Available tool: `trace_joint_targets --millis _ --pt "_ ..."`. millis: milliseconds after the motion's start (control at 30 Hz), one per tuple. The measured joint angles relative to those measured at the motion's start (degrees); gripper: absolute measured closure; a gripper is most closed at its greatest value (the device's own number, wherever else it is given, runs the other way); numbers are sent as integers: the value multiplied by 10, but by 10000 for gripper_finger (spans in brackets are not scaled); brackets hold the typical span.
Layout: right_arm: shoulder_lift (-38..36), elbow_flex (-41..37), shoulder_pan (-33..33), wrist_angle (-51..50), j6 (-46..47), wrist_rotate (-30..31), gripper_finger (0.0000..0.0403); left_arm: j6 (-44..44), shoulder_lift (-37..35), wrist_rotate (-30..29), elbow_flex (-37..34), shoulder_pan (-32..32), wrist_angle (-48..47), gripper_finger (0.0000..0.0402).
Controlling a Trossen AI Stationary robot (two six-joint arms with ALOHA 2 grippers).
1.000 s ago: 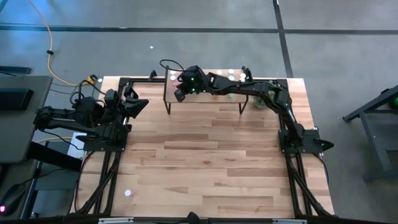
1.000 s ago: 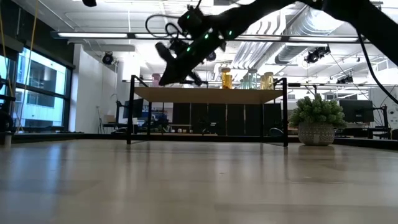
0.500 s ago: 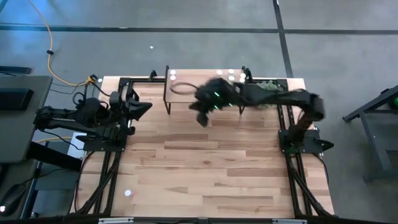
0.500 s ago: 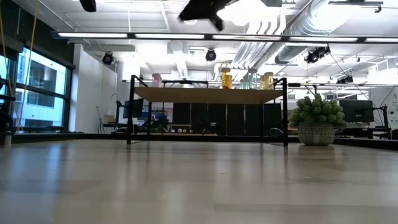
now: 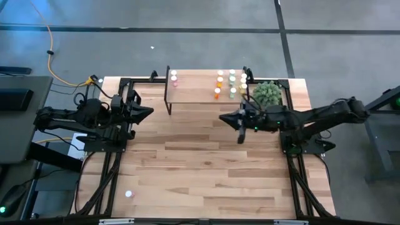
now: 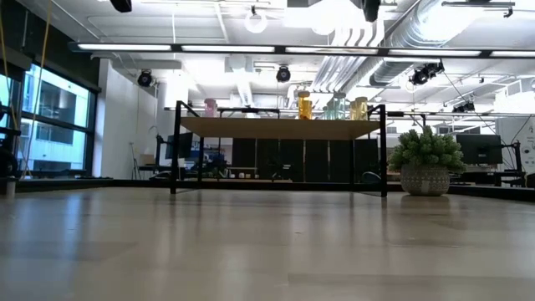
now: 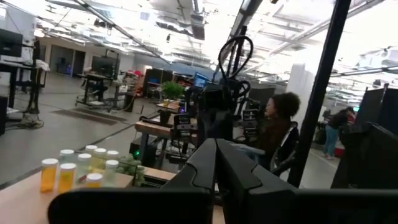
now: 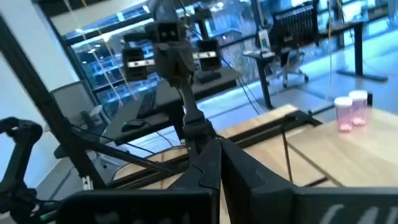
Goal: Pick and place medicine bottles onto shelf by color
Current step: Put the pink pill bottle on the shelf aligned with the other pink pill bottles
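Beyond the closed, empty right hand [image 5: 240, 119], the low light-wood shelf on thin black legs [image 5: 200, 89] carries two tiny pink white-capped bottles [image 5: 174, 78] at its far end and a nearer cluster [image 5: 230, 84]: three orange, about three pale green, some yellowish, exact count unclear. No label is readable. The left hand [image 5: 145, 111] is held closed, high above the tabletop's [image 5: 206, 169] left side.

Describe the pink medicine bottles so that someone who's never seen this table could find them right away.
Start at the shelf, the low wood-topped riser on black legs at the table's far edge, beside the green plant. On its top, the pink bottles stand at the end farthest from the plant. They stand apart from the orange, yellowish and pale green bottles clustered at the plant end.
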Motion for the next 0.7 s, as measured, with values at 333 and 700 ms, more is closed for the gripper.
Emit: trace_joint_targets --millis 333,700 --pt "-41 -11 1 0 -75 -11 403 1 7 -6 0 0 -2 400" --pt "-41 -11 -1 -8 -79 -45 403 -33 36 -20 0 0 -1 358"
